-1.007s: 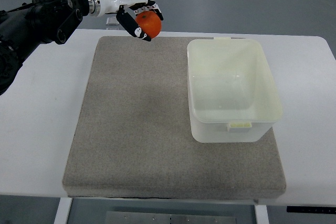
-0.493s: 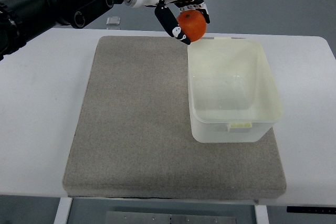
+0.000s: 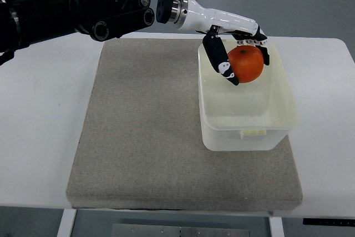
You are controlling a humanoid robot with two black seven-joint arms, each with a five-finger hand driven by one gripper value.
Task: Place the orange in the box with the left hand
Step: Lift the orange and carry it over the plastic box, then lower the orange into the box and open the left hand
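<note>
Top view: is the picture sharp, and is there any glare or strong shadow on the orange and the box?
Top view: sharp overall, no motion blur on the left hand; lighting soft and even; the orange shows only a faint highlight; the box is translucent, without harsh glare; shadows on the mat are weak.

this looks like a robotics lab or test bench rather than a home. a plain white table [image 3: 44, 115] on metal legs stands on a smooth grey floor [image 3: 310, 4], with a grey felt mat [image 3: 144, 137] laid out as a work surface. the black robot arm [image 3: 83, 9], with exposed cabling at its wrist, reaches in over it.
</note>
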